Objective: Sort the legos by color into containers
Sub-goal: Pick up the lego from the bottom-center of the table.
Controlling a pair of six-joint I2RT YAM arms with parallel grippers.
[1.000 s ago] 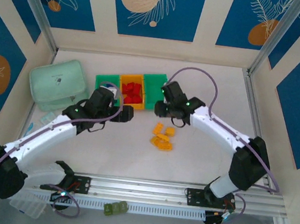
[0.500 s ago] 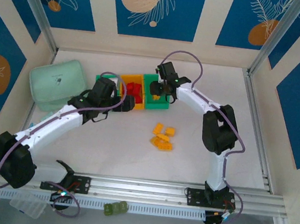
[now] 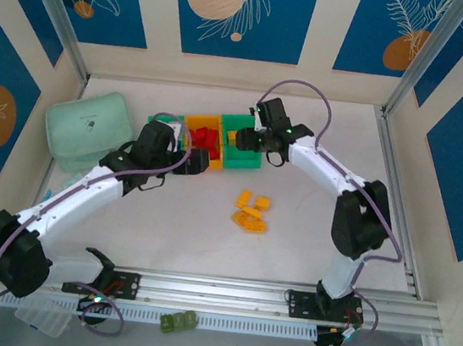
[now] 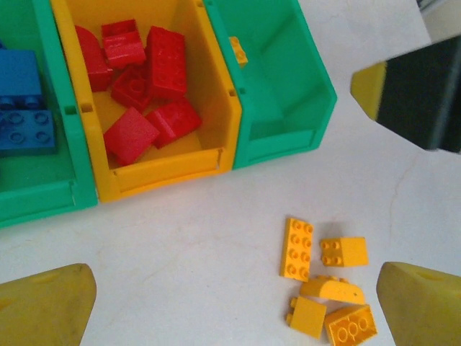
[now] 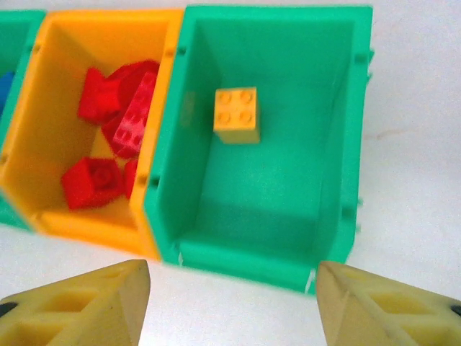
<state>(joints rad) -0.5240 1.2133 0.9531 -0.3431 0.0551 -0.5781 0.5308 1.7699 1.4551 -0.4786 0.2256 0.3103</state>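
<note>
Legos (image 4: 297,249): blue, red and yellow-orange bricks, most of them in the containers, a handful loose on the table (image 3: 206,238).
Containers (image 3: 241,161): three open bins in a row, touching side to side; green, orange, green.
Left green bin (image 4: 36,198): holds the blue bricks (image 4: 21,101), stacked against its right side as the left wrist camera sees it.
Orange bin (image 4: 162,169): holds the red bricks (image 4: 137,86), about six of them in a loose jumble.
Right green bin (image 5: 266,209): one yellow brick (image 5: 236,115) lies studs up on its floor, toward the far end.
Loose yellow bricks (image 3: 250,211): five or so, huddled together on the table in front of the bins, on the arms' side and apart from the bins.
Left gripper (image 4: 234,306): released, its yellow fingers spread wide with nothing between them; it hangs over bare table just in front of the orange bin, with the loose yellow bricks beside its right finger.
Right gripper (image 5: 230,306): released and empty, fingers well apart, poised over the near end of the right green bin.
Mint-green pouch (image 3: 88,130): lies on the table to the left of the bins, near them.
Olive-green piece (image 3: 178,322): sits at the near edge, between the two arm bases, well apart from the bricks.
</note>
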